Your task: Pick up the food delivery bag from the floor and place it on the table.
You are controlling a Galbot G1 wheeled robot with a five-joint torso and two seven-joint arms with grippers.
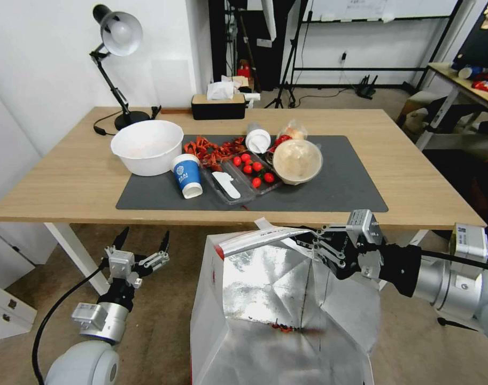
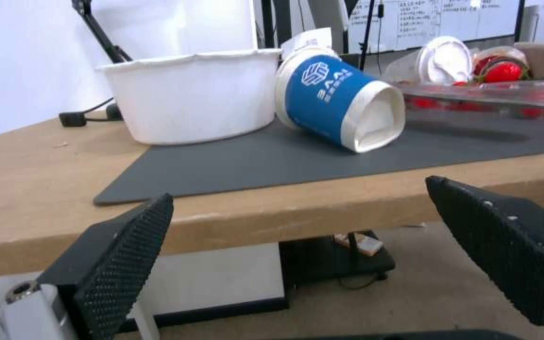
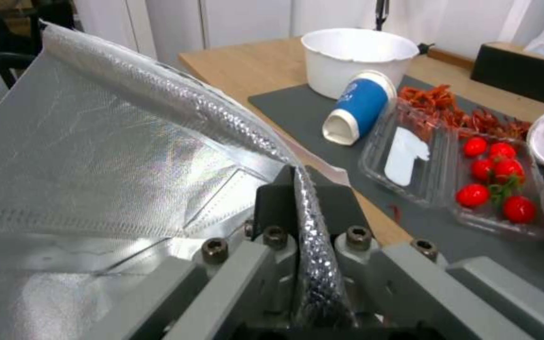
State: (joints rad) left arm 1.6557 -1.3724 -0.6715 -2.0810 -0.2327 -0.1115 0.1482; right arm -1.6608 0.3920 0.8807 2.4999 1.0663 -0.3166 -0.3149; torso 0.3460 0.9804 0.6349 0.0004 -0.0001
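The food delivery bag (image 1: 278, 310) is held up at the near edge of the worktop (image 1: 72, 176), its foil-lined mouth gaping towards the camera and its top about level with the wooden surface. The right claw (image 1: 313, 243) is clenched on the right part of the bag's upper rim; in the right wrist view the foil edge is seen pinched between the pads. The left claw (image 1: 142, 243) is parked low at the near left, below the worktop edge, released and holding nothing.

The lifting step is judged to be under way, with the placing not yet done. The back left corner of the dark mat (image 1: 340, 187) is taken up by a white bowl (image 1: 146, 145), the centre by a tipped blue cup (image 1: 187, 175) and trays of tomatoes (image 1: 253, 168). More height and a forward carry are called for, and bare wood to the right seems the safer landing spot.
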